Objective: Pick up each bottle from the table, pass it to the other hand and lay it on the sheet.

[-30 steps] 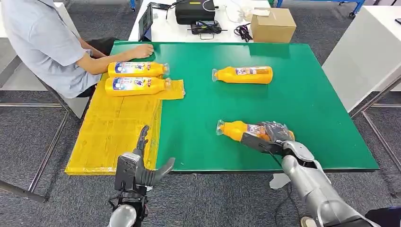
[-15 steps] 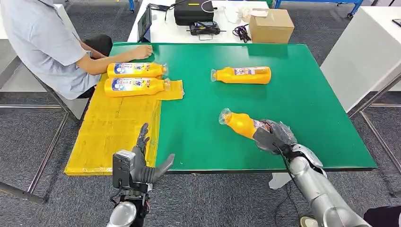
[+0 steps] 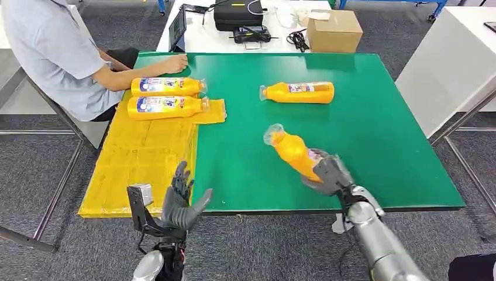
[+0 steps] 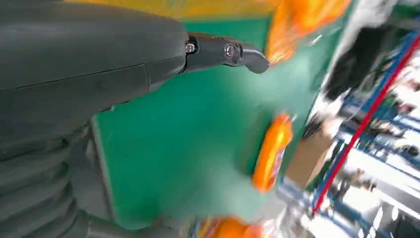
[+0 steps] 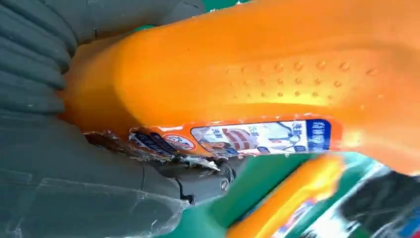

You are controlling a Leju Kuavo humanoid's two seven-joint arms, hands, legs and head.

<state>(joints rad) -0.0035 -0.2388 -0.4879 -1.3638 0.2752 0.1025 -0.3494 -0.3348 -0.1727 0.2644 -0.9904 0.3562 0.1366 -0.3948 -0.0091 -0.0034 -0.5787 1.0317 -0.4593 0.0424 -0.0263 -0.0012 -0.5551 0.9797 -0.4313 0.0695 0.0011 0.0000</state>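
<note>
The sheet (image 3: pixel 137 158) covers the left portion of the table (image 3: pixel 362 134) and overhangs its left edge. Two bottles (image 3: pixel 166 97) lie side by side on the far end of the sheet, caps pointing right. A third bottle (image 3: pixel 298 92) lies on the table right of centre, toward the far side, cap pointing left. The held bottle (image 3: pixel 292 151) is in the right hand (image 3: pixel 327 174) above the near right part of the table, tilted, cap up and to the left. The left hand (image 3: pixel 178 202) is at the near edge, over the near right corner of the sheet. A person (image 3: pixel 55 55) sits at the far left corner, one hand on the table. A cardboard box (image 3: pixel 333 30) stands on another table beyond.
</note>
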